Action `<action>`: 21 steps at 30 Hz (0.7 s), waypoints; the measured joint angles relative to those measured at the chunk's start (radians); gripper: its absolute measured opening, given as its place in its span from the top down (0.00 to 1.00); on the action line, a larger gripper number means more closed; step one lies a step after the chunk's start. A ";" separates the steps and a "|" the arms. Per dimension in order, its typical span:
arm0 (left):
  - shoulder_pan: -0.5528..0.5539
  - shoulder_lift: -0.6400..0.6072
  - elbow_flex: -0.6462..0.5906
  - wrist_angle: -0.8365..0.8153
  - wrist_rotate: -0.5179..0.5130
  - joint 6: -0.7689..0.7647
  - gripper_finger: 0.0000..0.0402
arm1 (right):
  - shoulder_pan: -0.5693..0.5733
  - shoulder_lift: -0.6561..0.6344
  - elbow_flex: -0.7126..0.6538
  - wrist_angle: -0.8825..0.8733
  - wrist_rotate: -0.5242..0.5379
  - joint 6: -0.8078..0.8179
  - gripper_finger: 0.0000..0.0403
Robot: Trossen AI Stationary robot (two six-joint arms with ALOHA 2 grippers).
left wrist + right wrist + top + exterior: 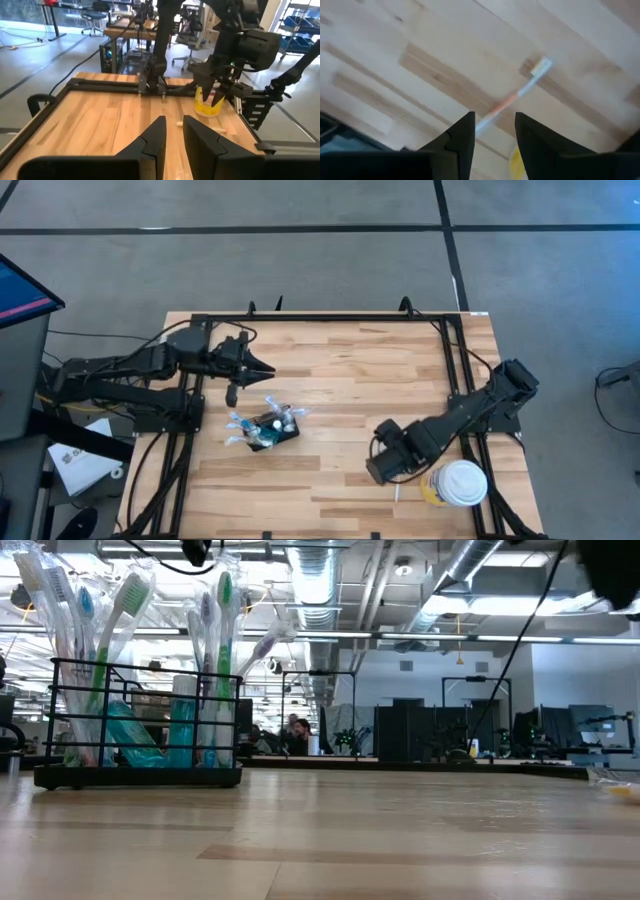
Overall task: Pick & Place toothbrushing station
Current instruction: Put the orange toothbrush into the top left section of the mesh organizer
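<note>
The right gripper [383, 470] hangs over a loose toothbrush [520, 92] on the pale wooden counter [350, 380], fingers apart with nothing between them, so I'd say it is lining up a pick; next it must drop and close on the thin handle. The toothbrushing station [272, 430], a dark wire holder bristling with brushes, sits left of centre, beside the left gripper [262, 366], whose fingers stand slightly apart, empty.

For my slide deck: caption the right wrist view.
Right gripper open, hovering over a lone toothbrush lying flat on the wooden table.
</note>
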 joint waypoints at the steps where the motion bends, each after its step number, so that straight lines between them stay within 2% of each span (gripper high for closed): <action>1: 0.000 0.009 0.000 0.002 0.000 0.000 0.85 | 0.010 0.000 -0.017 0.000 0.000 0.024 0.68; 7: 0.000 0.030 0.000 0.006 0.000 0.031 0.85 | 0.022 0.001 -0.104 -0.002 -0.005 0.067 0.68; 11: 0.000 0.031 0.000 0.009 0.000 0.046 0.85 | 0.023 0.001 -0.150 0.006 0.054 0.088 0.67; 21: 0.000 0.030 0.000 0.017 0.000 0.046 0.85 | 0.027 0.000 -0.277 0.130 0.038 0.126 0.67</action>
